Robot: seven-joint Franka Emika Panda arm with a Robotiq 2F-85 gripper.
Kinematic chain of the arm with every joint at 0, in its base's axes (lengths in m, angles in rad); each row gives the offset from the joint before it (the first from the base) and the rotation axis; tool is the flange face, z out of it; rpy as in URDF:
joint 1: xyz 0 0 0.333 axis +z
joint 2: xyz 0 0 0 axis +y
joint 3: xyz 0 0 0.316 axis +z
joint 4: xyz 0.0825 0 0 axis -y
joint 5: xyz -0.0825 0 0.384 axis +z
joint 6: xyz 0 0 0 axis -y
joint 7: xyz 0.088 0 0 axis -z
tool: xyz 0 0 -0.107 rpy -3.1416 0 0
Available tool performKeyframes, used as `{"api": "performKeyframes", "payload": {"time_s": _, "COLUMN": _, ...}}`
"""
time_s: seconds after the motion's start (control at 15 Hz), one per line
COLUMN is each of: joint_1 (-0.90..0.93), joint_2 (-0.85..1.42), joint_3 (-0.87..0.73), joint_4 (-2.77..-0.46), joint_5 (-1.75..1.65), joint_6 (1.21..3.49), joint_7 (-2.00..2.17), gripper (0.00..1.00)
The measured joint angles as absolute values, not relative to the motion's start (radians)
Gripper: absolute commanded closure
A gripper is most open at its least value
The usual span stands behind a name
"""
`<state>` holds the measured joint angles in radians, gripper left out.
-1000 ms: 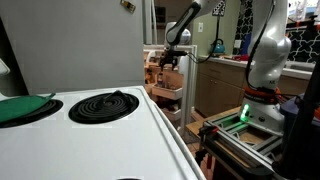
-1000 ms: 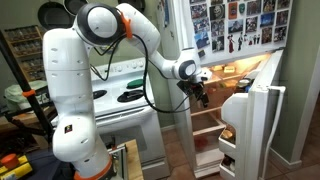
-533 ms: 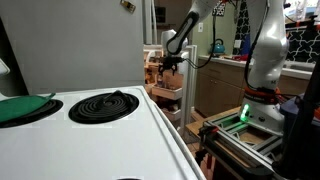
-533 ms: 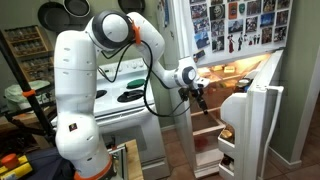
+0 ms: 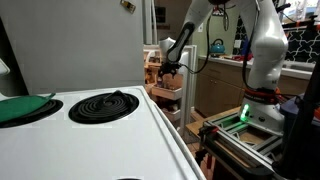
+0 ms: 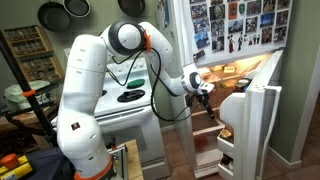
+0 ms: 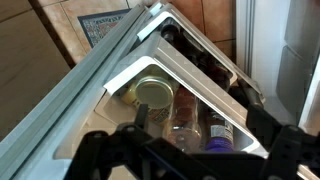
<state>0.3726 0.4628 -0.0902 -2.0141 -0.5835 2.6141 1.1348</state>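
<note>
Several bottles (image 7: 214, 128) are packed into a fridge door shelf (image 7: 128, 76), seen right under the pincer (image 7: 190, 150) in the wrist view. The pincer's spread wide and nothing is held in it. A jar (image 7: 152, 93) with a pale yellow lid is tucked at the shelf's left end, just beside the bottles. In both exterior views the pincer (image 6: 205, 97) (image 5: 170, 66) is hung at the open fridge (image 6: 258, 110), next to the stove (image 5: 120, 130).

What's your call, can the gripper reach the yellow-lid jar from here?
Probably yes: the open gripper faces the jar with nothing between them, though bottles crowd one side.
</note>
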Motion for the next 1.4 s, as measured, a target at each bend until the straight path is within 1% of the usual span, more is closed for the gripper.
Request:
{"api": "performKeyframes", "payload": {"time_s": 1.0, "joint_1": 0.408, "joint_2": 0.736, "joint_3": -0.209, "joint_4": -1.747, "joint_5": -0.642, "joint_6": 2.661, "joint_7": 1.205, "gripper": 0.0}}
{"api": "performKeyframes", "payload": {"time_s": 1.13, "joint_1": 0.411, "joint_2": 0.766, "joint_3": -0.222, "joint_4": -1.716, "joint_5": -0.642, "joint_6": 2.68, "joint_7": 1.212, "gripper": 0.11}}
{"api": "performKeyframes", "payload": {"time_s": 1.2, "joint_1": 0.412, "joint_2": 0.78, "joint_3": -0.227, "joint_4": -1.701, "joint_5": -0.642, "joint_6": 2.687, "joint_7": 1.216, "gripper": 0.27}}
{"api": "performKeyframes", "payload": {"time_s": 1.27, "joint_1": 0.414, "joint_2": 0.793, "joint_3": -0.232, "joint_4": -1.689, "joint_5": -0.642, "joint_6": 2.694, "joint_7": 1.22, "gripper": 0.32}}
{"api": "performKeyframes", "payload": {"time_s": 1.4, "joint_1": 0.418, "joint_2": 0.814, "joint_3": -0.242, "joint_4": -1.667, "joint_5": -0.642, "joint_6": 2.703, "joint_7": 1.229, "gripper": 0.46}}
